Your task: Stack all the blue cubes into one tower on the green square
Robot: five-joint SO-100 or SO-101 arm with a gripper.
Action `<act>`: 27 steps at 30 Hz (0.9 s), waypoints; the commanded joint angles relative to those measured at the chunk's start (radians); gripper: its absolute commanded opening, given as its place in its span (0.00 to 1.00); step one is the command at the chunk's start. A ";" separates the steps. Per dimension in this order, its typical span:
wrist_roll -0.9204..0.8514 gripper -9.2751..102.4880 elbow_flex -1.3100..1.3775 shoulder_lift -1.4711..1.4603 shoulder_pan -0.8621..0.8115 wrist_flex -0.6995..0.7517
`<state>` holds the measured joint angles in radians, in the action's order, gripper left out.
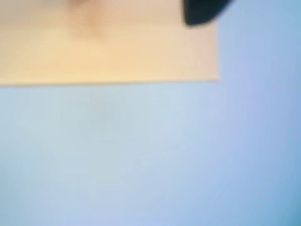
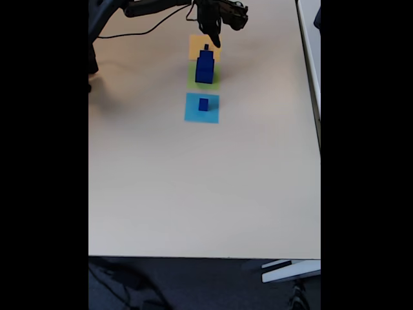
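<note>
In the fixed view a stepped tower of blue cubes stands on the green square, with the biggest cube at the bottom and a tiny one on top. One more small blue cube sits on a light-blue square nearer the camera. My dark gripper hangs just above and slightly right of the tower's top; its jaws are too small and dark to read. The wrist view is blurred, showing an orange patch and a dark blob at the top edge.
An orange square lies just behind the green one, under the gripper. The arm and its cable run along the table's far edge. Bare beige tabletop spreads toward the near edge. A white rail borders the right side.
</note>
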<state>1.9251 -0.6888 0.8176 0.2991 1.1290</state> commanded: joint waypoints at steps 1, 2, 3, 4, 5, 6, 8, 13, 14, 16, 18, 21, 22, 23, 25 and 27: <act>-0.029 0.29 0.141 0.003 0.012 -0.018; -0.034 0.30 0.161 0.000 0.012 -0.018; -0.040 0.30 0.181 -0.003 0.012 -0.018; -0.051 0.33 0.206 -0.005 0.011 -0.015; -0.060 0.36 0.227 -0.008 0.009 -0.012; -0.067 0.38 0.241 -0.008 0.005 -0.012; -0.101 0.39 0.265 -0.006 -0.006 -0.006; -0.187 0.49 0.337 0.011 -0.041 0.025; -0.207 0.51 0.348 0.014 -0.052 0.031; -0.242 0.54 0.351 0.037 -0.074 0.044; -0.278 0.54 0.351 0.061 -0.103 0.055; -0.328 0.54 0.325 0.112 -0.153 0.081; -0.350 0.54 0.291 0.144 -0.173 0.081; -0.364 0.54 0.258 0.172 -0.192 0.081; -0.391 0.54 0.202 0.219 -0.233 0.081; -0.426 0.54 0.195 0.239 -0.272 0.092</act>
<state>1.5386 -0.4970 0.9143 0.0782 1.2103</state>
